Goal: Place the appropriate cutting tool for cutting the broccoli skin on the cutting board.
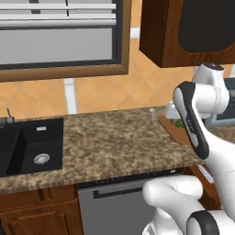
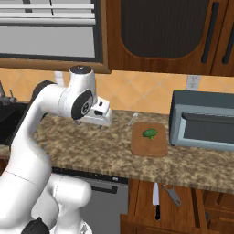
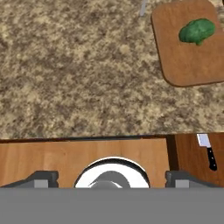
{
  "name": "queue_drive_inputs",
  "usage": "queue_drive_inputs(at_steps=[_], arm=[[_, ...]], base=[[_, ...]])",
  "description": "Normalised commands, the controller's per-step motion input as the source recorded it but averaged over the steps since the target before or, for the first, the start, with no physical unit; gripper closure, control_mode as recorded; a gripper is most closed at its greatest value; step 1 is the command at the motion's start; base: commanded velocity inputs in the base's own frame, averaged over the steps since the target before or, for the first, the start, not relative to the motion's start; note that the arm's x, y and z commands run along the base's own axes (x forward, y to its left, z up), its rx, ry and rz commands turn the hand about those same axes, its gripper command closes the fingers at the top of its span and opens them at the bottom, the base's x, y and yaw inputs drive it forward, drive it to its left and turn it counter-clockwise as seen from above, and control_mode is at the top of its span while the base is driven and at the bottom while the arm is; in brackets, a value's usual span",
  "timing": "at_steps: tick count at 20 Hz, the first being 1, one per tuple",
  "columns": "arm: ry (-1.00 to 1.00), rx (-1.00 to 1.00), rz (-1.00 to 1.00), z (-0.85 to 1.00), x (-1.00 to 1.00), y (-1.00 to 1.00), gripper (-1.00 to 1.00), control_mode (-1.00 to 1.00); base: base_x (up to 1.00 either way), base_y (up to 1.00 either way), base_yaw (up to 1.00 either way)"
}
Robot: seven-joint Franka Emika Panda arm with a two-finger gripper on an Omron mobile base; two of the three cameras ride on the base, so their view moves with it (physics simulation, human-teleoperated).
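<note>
A white robot arm stands at a speckled granite counter (image 2: 91, 141) in a rendered kitchen. Its gripper (image 2: 101, 113) hangs above the counter, pointing down. In the hand view its two dark fingertips (image 3: 41, 178) sit wide apart at the bottom corners, with nothing between them, so the jaws read as spread and empty.

The cutting board (image 2: 149, 139) lies flat on the counter, beyond the gripper and off to its right, well apart from it. The broccoli (image 2: 150, 133) rests on the board, near its far end.

The cutting tool (image 2: 132, 119) is the grey peeler in the open drawer, below the counter edge. It lies below the gripper and to its right, nearer than the board's near edge. Its long axis seems to run roughly front to back, tilted a little to the left, though it is too small to be sure which end is the handle. In the hand view it is out of sight.

A reach would likely go right, back and down to the open drawer, with the fingers turned to close across that narrow axis.

A grey toaster oven (image 2: 203, 119) sits to the right of the board. A dark-handled knife (image 2: 156, 201) lies lower down, below the counter edge.
</note>
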Motion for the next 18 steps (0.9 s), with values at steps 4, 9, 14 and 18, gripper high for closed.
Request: queue_drive_inputs(at_steps=[4, 9, 14, 18], arm=[[0.15, 0.11, -0.10, -0.76, -0.81, -1.00, -1.00, -1.00], [0.40, 0.06, -0.24, -0.82, -0.56, -1.00, -1.00, -1.00], [0.33, 0.02, -0.18, -0.73, -0.31, -1.00, -1.00, -1.00], [0.12, 0.00, -0.11, -0.56, -0.03, -0.92, -1.00, -1.00]], base=[[0.00, 0.00, 0.00], [0.00, 0.00, 0.00], [0.00, 0.00, 0.00], [0.00, 0.00, 0.00]])
